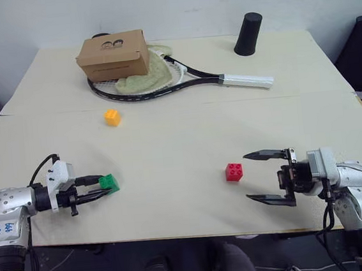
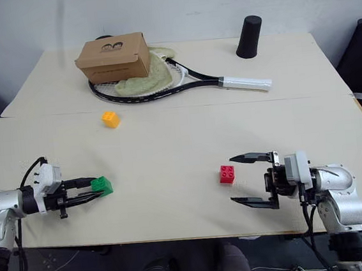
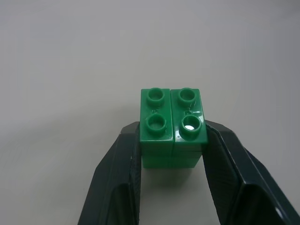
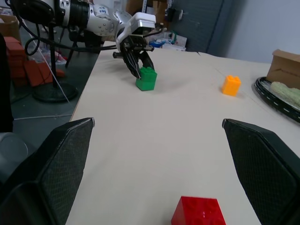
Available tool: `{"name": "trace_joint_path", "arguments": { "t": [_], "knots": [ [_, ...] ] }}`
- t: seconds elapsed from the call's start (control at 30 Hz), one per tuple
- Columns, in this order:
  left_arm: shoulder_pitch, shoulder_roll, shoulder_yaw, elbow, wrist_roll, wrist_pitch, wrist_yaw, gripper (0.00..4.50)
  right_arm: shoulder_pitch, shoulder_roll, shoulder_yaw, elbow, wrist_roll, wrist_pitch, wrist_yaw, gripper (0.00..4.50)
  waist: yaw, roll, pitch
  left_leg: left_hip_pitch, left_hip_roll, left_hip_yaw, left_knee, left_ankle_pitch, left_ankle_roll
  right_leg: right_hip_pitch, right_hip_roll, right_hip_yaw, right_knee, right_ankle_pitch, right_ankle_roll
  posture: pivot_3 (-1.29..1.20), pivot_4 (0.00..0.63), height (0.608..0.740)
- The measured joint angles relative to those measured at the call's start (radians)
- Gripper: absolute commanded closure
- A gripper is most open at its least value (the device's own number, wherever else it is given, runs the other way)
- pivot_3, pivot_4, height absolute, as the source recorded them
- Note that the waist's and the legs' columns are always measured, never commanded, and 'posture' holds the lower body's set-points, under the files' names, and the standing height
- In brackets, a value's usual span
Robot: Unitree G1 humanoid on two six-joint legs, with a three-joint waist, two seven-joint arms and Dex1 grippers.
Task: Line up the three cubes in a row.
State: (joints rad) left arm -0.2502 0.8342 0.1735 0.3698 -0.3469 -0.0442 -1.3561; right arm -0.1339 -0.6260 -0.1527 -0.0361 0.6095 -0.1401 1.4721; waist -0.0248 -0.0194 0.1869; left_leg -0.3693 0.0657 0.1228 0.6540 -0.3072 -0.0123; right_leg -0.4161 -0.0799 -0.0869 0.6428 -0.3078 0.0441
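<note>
The left gripper (image 1: 102, 186) has its jaws clamped on the green cube (image 1: 109, 183) – ready to move it; the right gripper (image 1: 268, 176) waits wide open beside the red cube (image 1: 234, 172).

The wide middle of the pale beige table (image 1: 181, 142) lies bare between the small green studded plastic cube (image 1: 109, 182) and the small red studded plastic cube (image 1: 234, 172), which are well apart. The small orange-yellow studded plastic cube (image 1: 112, 117) stands alone farther back. Along the far edge, the brown cardboard box (image 1: 113, 55), black-framed racket (image 1: 182, 81) and black cylindrical cup (image 1: 248, 34) block passage.
</note>
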Motion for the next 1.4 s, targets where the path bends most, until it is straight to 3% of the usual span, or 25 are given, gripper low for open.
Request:
{"name": "trace_joint_path", "arguments": {
  "t": [0.2,0.27,0.4,0.5,0.73,1.03,1.27,1.4],
  "knots": [
    [-0.136,-0.054,-0.184,-0.215,0.012,0.108,-0.041,3.04,0.154,-0.103,-0.149,-0.011,0.011,-0.024,0.018,0.00,0.034,0.000,0.000,-0.001,-0.001,0.000,0.005,0.000,0.000,0.003,0.002,0.000,0.000,0.000,0.001,0.00,0.150,0.740],
    [-0.219,-0.118,-0.259,-0.243,0.042,0.131,-0.041,3.04,0.202,-0.114,-0.195,-0.014,0.014,-0.032,0.017,0.00,0.039,0.000,0.000,0.000,-0.002,0.000,0.007,0.000,0.000,0.004,0.004,0.001,0.000,0.001,0.003,0.00,0.150,0.740],
    [-0.376,-0.313,-0.405,-0.166,0.120,0.122,0.008,3.04,0.241,-0.112,-0.207,-0.068,0.012,-0.020,-0.029,0.00,0.042,0.000,0.000,0.001,-0.003,0.003,0.011,0.000,0.000,0.004,0.009,0.007,0.001,0.002,0.004,0.00,0.150,0.740],
    [-0.453,-0.385,-0.455,-0.038,0.183,0.088,0.046,3.04,0.261,-0.111,-0.206,-0.165,0.014,0.019,-0.094,0.00,0.029,0.000,0.000,0.001,-0.001,0.003,0.011,0.000,-0.003,0.003,0.015,0.010,0.001,0.001,0.004,0.00,0.150,0.740],
    [-0.532,-0.423,-0.502,0.116,0.265,0.047,0.053,3.04,0.280,-0.110,-0.205,-0.320,0.019,0.105,-0.215,0.00,0.025,0.000,0.000,0.000,-0.001,0.001,0.011,0.000,-0.004,0.002,0.017,0.011,0.000,0.001,0.003,0.00,0.150,0.740],
    [-0.523,-0.415,-0.500,0.098,0.273,0.054,0.044,3.04,0.264,-0.099,-0.160,-0.361,0.013,0.146,-0.290,0.00,0.023,0.000,0.000,0.000,-0.001,0.001,0.011,0.000,-0.004,0.002,0.017,0.011,0.000,0.001,0.003,0.00,0.150,0.740],
    [-0.474,-0.374,-0.458,0.058,0.251,0.065,0.045,0.92,0.256,-0.086,-0.135,-0.335,0.005,0.126,-0.278,0.00,0.024,0.000,0.000,0.000,0.000,0.001,0.011,0.000,-0.003,0.002,0.017,0.011,0.001,0.001,0.003,0.00,0.150,0.740],
    [-0.385,-0.250,-0.332,-0.060,0.170,0.078,0.040,0.92,0.225,-0.082,-0.119,-0.303,0.005,0.117,-0.256,0.00,0.012,-0.001,0.000,0.001,0.003,-0.001,0.010,0.000,-0.004,0.002,0.015,0.013,0.001,0.001,0.003,0.00,0.150,0.740]
  ]
}}
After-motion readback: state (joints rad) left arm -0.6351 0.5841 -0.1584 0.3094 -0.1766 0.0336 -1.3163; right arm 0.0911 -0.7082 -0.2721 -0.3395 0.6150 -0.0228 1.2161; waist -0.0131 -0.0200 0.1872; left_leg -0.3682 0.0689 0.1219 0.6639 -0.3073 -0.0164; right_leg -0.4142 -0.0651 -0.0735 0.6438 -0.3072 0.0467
